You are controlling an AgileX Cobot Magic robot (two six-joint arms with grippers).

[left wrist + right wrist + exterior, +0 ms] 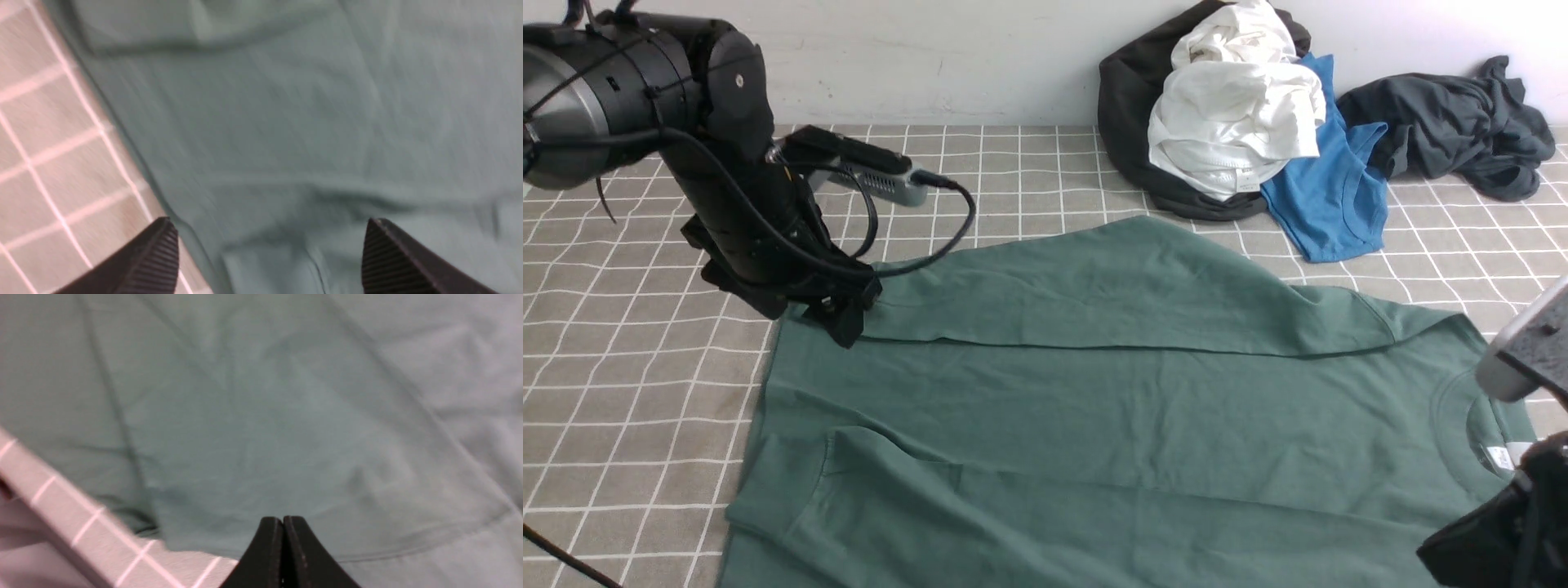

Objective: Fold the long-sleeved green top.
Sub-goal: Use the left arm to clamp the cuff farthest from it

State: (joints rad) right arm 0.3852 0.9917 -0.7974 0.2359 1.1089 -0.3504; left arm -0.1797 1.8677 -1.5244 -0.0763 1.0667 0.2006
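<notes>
One far flap of the green top (1094, 408) already lies folded inward on the checked cloth (637, 367). The left gripper (845, 322) hangs over the hem corner, jaws wide and empty; the right gripper (282, 522), jaws pressed together, holds nothing by the collar. Next, probably, the left one pinches the top.

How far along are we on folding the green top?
Done: the far side of the green top lies folded over its body. In hand: nothing; the left pincer stands open above the hem end, the right pincer shut near the collar. Left: the top lies at full length, hem not yet brought to collar.
</notes>
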